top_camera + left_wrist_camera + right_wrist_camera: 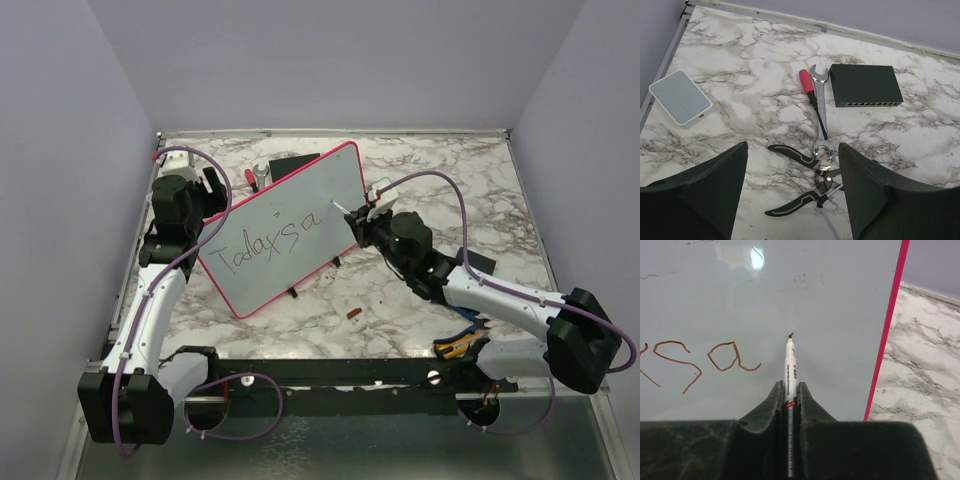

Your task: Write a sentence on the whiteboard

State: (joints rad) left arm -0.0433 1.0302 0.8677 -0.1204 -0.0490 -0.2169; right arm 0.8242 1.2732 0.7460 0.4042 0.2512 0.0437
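The whiteboard (300, 205), pink-framed, stands tilted on small black feet at mid table. The sentence (272, 238) reads "Today is a" in thin dark strokes; its last letters "s a" (722, 356) look reddish brown in the right wrist view. My right gripper (357, 215) is shut on a white marker (790, 371). The marker's tip rests at the board surface (835, 310), just right of the "a". My left gripper (213, 188) is by the board's left end. It is open and empty (792, 150), facing the table behind the board.
Behind the board lie black pliers (802, 180), a steel wrench (822, 107), a red-handled screwdriver (808, 84), a black box (865, 85) and a white flat device (679, 96). A small brown piece (352, 313) lies in front of the board. A yellow-handled tool (455, 346) lies near the right base.
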